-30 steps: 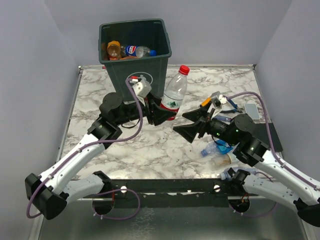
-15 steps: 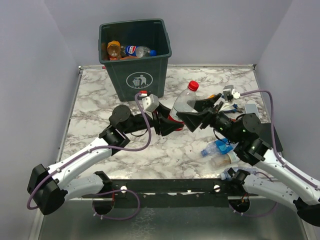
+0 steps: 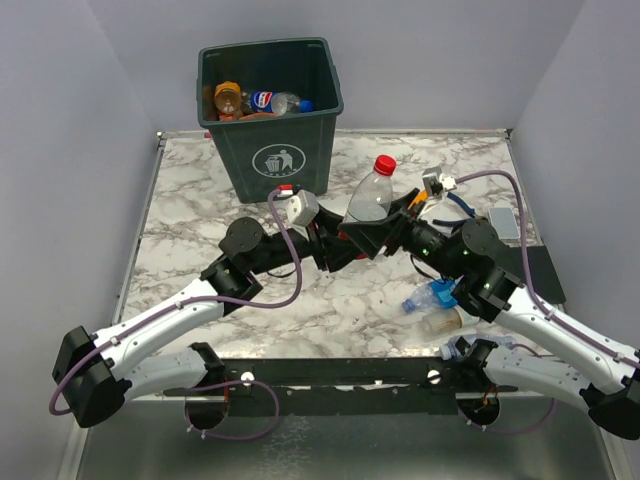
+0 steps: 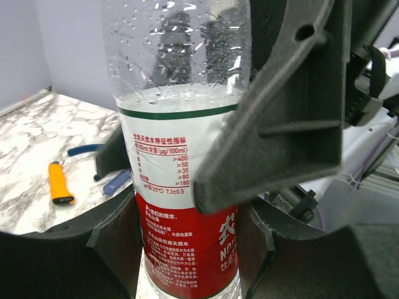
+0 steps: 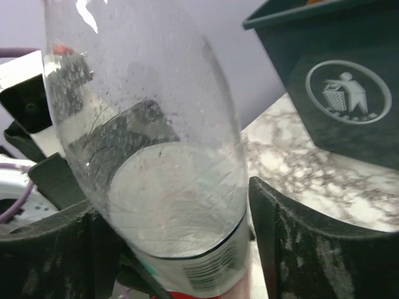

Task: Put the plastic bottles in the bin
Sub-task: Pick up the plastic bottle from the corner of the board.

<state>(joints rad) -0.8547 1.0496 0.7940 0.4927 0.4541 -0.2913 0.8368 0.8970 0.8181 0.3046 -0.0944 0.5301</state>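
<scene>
Marble veining in white and grey covers the surface [image 3: 190, 200], a square top edged at the back by a thin metal strip [image 3: 330, 131] and at the near side by a black bar [image 3: 340, 372] where the two arms are mounted. Plain pale lilac walls [image 3: 90, 100] close it in on the left, back and right.

At the far edge, left of centre, stands the dark green bin [image 3: 240, 150], its white litter symbol facing the arms. Several bottles [image 3: 262, 100] lie inside it, one with an orange cap and one with a blue label.

Near the middle of the surface, a red-capped bottle [image 3: 368, 200] is held off the marble, leaning with its cap up and towards the back. The left gripper [image 3: 340, 245] is clamped on its lower part, at the red label. The right gripper [image 3: 380, 225] has a finger on each side of the clear upper body. Whether those fingers press on the plastic cannot be told from any view.

Beside the right arm, a blue-labelled bottle [image 3: 432, 296] and a pale bottle [image 3: 442, 322] lie on their sides on the marble. A dark mat [image 3: 545, 270] covers the right edge. The left wrist view shows an orange cylinder [image 4: 57, 184] and a blue-handled tool [image 4: 84, 149] lying on the marble behind the held bottle.
</scene>
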